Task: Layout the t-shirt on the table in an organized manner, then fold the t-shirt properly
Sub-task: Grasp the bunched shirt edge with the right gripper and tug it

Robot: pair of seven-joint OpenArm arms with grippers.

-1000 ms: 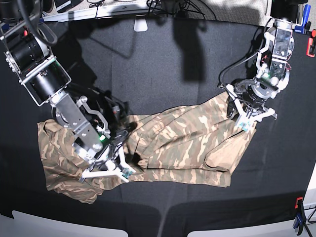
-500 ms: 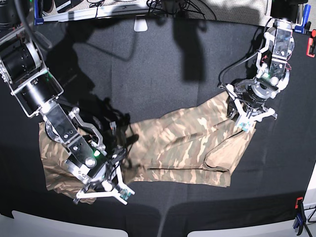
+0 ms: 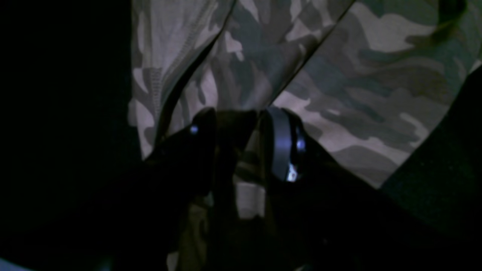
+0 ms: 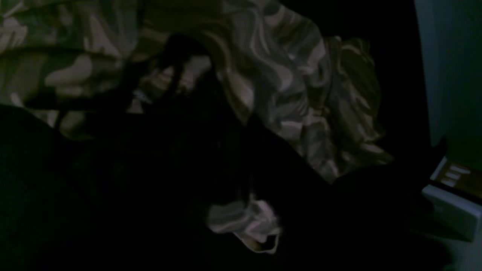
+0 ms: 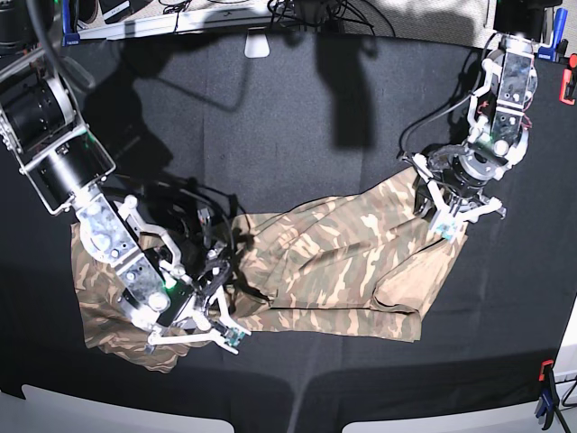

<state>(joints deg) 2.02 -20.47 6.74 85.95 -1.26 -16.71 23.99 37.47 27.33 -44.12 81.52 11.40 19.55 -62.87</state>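
The camouflage t-shirt (image 5: 343, 262) lies rumpled across the black table (image 5: 315, 135), running from the left side to the right. My left gripper (image 5: 444, 215) sits at the shirt's upper right corner. In the left wrist view its fingers (image 3: 280, 143) are part open over the t-shirt (image 3: 376, 94). My right gripper (image 5: 194, 332) hovers low over the bunched lower left part of the shirt. The right wrist view is very dark: wrinkled t-shirt cloth (image 4: 301, 94) shows there, but how the jaws stand does not.
White corner panels (image 5: 90, 410) line the table's front edge. A red-and-blue clamp (image 5: 545, 379) sits at the front right and a red clamp (image 5: 568, 86) at the far right. Cables (image 5: 306, 13) and a white object (image 5: 257, 43) lie along the back edge.
My right arm dipped toward the front edge, then came back up a little over the shirt's lower left. The left arm and the shirt's right side stayed put.
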